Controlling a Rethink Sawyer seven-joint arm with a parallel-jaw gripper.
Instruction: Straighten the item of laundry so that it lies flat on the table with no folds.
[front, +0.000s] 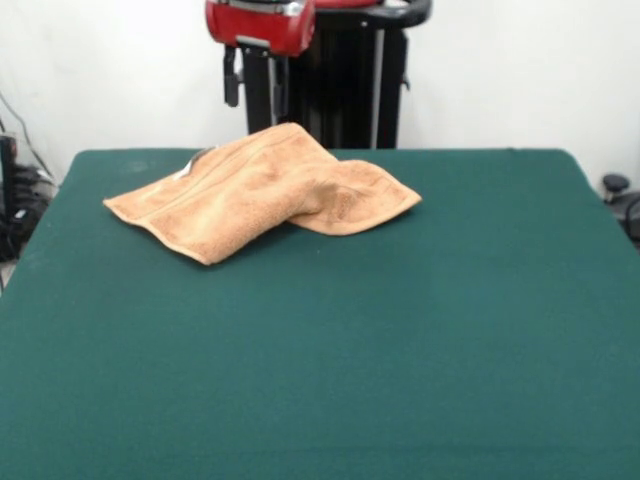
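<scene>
A: Entry, front view only. The towel (262, 190) is recorded on the far part of the table (330, 350), left of centre, near the far edge. It is not flat: one portion is doubled over another, and a raised ridge is seen near its far corner.

B: Is a cause for that lie noted?

A: Judged only. An upper layer is laid across a lower one, whose rounded flap is left sticking out to the picture's right. Nothing is holding the towel up; the hump appears to be carried by the fold beneath it.

B: Orientation?

A: The long axis is read as running from the lower-left corner, nearest the camera, up toward the far right. A woven band is seen along the left side, roughly following that axis. A small pale loop (190, 165) is noted at the far-left edge.

B: Gripper?

A: The gripper (255, 80) is held high above the far edge, clear of the towel, nothing gripped. Two dark fingers are seen hanging apart, so the jaws are recorded as spread.

B: Task status?

A: Judged not done; the overlap remains to be opened.
</scene>
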